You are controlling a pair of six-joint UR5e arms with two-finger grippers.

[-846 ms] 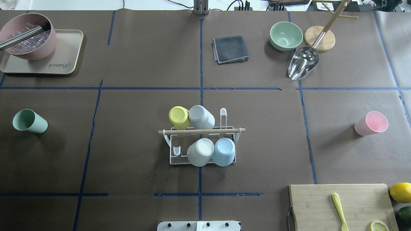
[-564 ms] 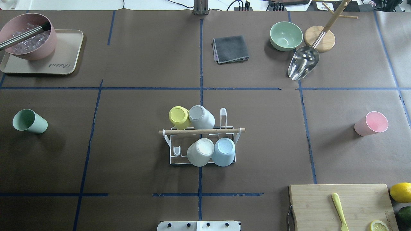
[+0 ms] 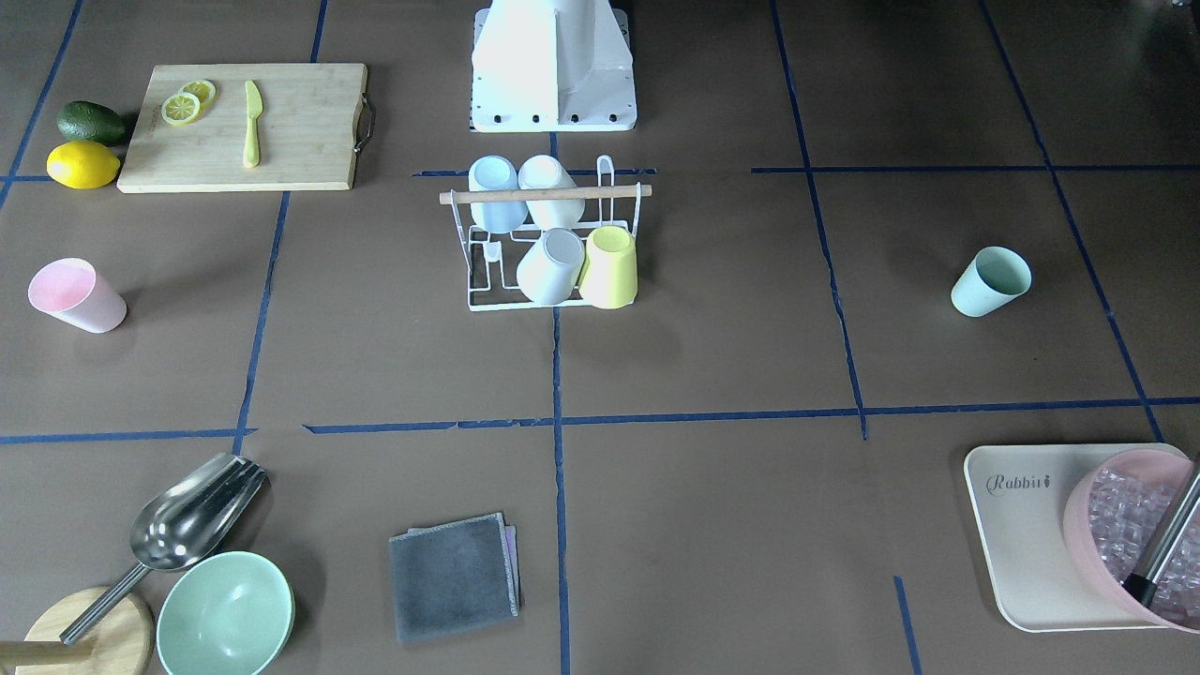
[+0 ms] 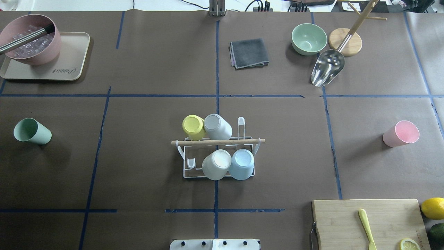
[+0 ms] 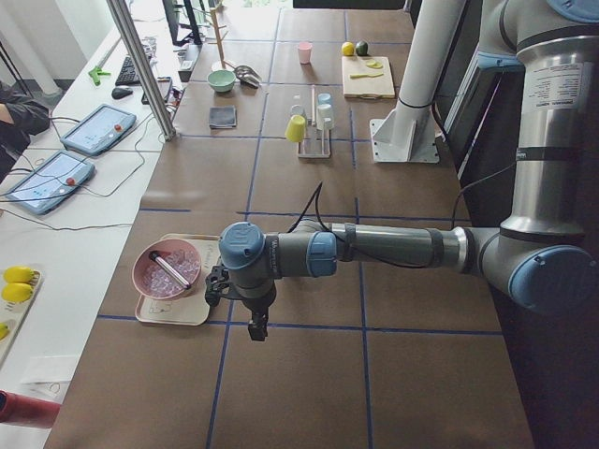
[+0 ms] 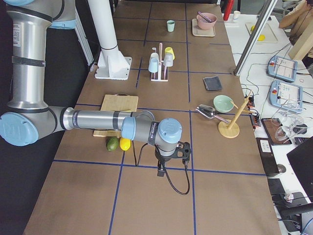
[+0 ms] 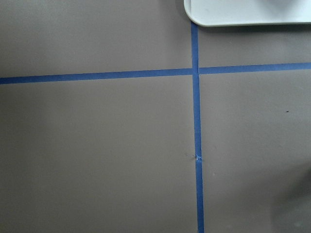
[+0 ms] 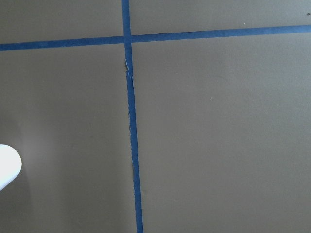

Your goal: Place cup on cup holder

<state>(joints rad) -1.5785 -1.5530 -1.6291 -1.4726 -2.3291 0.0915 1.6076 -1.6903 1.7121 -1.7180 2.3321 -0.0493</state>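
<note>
- Four cups are sitting upturned on the cup holder [image 4: 216, 142]: one yellow cup [image 4: 193, 126], one grey cup [image 4: 217, 126], one cream cup [image 4: 216, 164] and one blue cup [image 4: 241, 164].
- Two more are standing on the counter [image 4: 156, 69], well apart from the cup holder: the green cup [image 4: 32, 131] on the robot's left and the pink cup [image 4: 401, 133] on its right.
- The left pincer [image 5: 255, 327] and right pincer [image 6: 160, 171] are hanging far from the cup holder. I cannot tell how open they are, but they hold nothing.

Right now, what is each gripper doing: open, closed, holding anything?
Left gripper: whether it is open or closed cannot be told, as it shows only in a side view; holding nothing.
Right gripper: whether it is open or closed cannot be told, as it shows only in a side view; holding nothing.
</note>
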